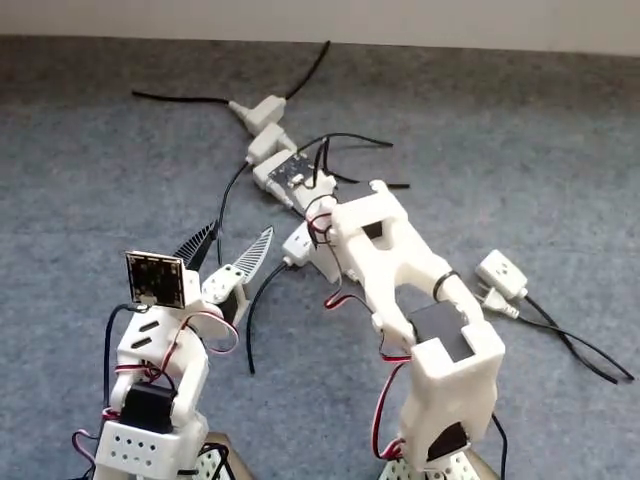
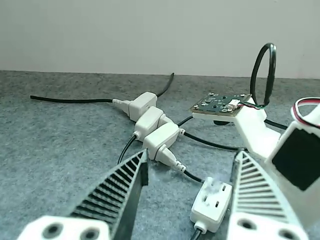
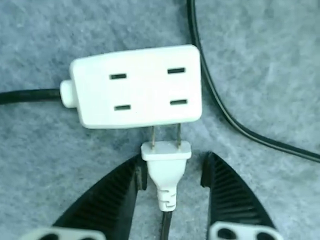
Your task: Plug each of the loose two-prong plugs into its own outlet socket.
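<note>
Two arms work the grey carpet (image 1: 90, 200), so take them from the left. Your left arm (image 1: 150, 400) is folded low at the near edge, wrist tipped forward, with the left gripper (image 1: 240, 236) pointing toward the far side well above the floor. Its ribbed fingers (image 2: 120, 192) are spread wide and grip nothing. Far beyond them a string of three white connectors (image 2: 152, 121) lies end to end, running from far to near, with black cords leaving it. Just right of that gripper's tips the outlet block (image 3: 135, 85) lies flat with its slotted face up and its cord leaving one short end. Your right arm (image 1: 400, 270) stretches from the near right corner out toward the far left, wrist bent down over that block. The right gripper (image 3: 173, 159) is parted around the plug (image 3: 165, 162). One black finger (image 3: 127, 187) is right against the plug's body, and the other stands a little apart, so the claw straddles the plug rather than pinching it. The plug's long axis runs crosswise to the block's. Its two prongs aim at the block's long side with their tips at its edge, but you cannot tell whether they are seated. Farther right, beside the arm's elbow, a second outlet block (image 1: 500, 272) rests on the carpet with its cords trailing off to the right.
</note>
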Robot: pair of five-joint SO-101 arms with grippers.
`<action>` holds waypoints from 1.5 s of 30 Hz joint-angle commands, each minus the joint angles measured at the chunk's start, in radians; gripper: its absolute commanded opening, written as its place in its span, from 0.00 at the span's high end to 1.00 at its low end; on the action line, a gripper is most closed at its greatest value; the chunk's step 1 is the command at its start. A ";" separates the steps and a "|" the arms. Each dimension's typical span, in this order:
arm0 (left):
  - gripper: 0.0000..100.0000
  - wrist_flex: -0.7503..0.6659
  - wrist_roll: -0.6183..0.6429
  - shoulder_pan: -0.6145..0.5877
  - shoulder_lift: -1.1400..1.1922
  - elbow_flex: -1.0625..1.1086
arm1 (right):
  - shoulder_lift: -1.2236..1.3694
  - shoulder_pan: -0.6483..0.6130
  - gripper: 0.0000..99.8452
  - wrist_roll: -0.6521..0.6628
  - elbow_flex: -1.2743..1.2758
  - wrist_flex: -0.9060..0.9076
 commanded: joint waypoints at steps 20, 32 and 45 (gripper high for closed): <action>0.73 0.002 -0.002 0.018 -0.007 0.018 | 0.156 0.041 0.94 -0.012 -0.278 0.272; 0.73 -0.003 -0.002 0.045 -0.007 0.018 | 0.081 -0.005 0.94 -0.006 -0.898 0.710; 0.73 -0.043 0.003 0.091 -0.008 0.018 | -0.424 -0.084 0.96 0.046 -0.415 0.711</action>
